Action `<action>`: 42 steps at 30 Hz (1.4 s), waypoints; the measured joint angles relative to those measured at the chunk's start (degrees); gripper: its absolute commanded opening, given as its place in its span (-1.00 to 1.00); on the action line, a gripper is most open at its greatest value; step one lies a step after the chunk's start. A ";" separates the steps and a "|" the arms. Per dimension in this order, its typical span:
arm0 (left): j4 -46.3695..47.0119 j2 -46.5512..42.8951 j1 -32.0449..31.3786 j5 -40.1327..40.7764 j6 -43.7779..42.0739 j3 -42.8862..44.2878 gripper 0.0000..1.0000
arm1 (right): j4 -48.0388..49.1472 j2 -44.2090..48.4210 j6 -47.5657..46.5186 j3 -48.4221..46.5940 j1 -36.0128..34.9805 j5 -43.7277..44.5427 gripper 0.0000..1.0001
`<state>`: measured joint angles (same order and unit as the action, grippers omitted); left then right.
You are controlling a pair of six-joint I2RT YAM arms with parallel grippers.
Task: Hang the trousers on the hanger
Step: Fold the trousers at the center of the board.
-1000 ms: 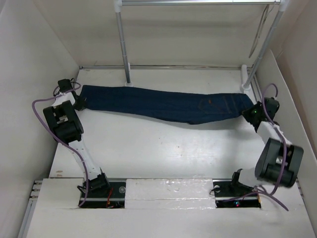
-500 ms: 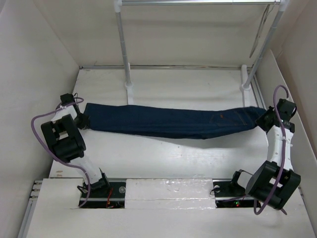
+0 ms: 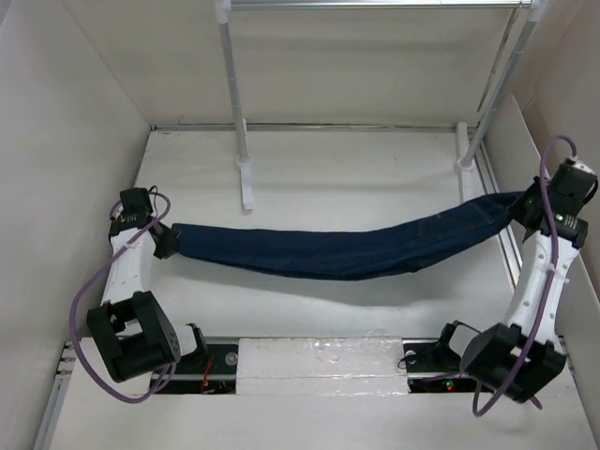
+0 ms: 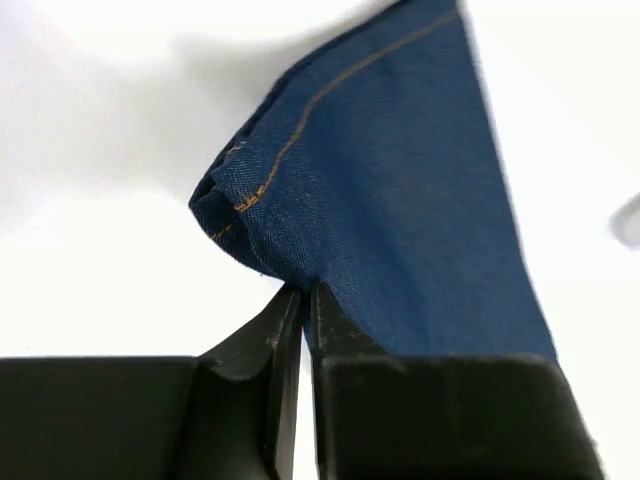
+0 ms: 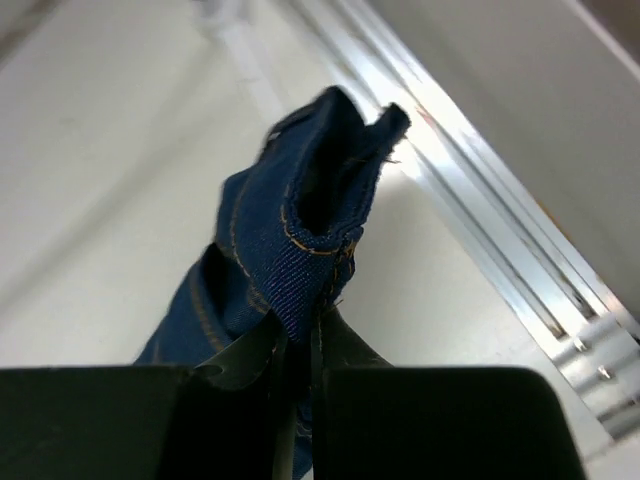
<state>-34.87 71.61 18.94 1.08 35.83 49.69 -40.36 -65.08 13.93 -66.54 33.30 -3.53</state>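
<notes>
My left tool (image 3: 167, 242) is pressed together on the hem end of the jeans (image 3: 347, 251), the stitched edge bunched just beyond its tips. My right tool (image 3: 527, 202) is pinching the other end, with folded denim standing up above the closed fingers. The jeans stretch between the two as one long band over the desk (image 3: 356, 169), sagging in the middle, nearer me than the two white rack poles (image 3: 234, 103).
</notes>
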 measured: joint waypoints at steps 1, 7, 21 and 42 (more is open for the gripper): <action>-0.09 -0.15 -0.37 -0.44 -0.13 0.76 -0.76 | 0.04 1.53 -0.44 -0.52 -1.57 -0.13 -1.00; 0.48 -0.85 -2.89 -3.28 -0.87 5.07 -0.61 | -0.85 11.21 -2.62 -0.66 -16.35 -1.92 -1.00; -1.01 -8.33 -3.85 -11.26 1.29 5.49 -0.39 | -3.02 12.87 -1.97 -0.83 -38.45 5.49 -1.00; -1.88 -3.63 -2.38 -13.05 1.77 38.80 -0.33 | 10.19 -52.98 6.01 -58.05 -95.65 14.40 -0.79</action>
<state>-36.75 67.99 16.56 -11.97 37.60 88.49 -30.17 -118.06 19.94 -124.60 -62.35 10.87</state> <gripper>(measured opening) 0.310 0.088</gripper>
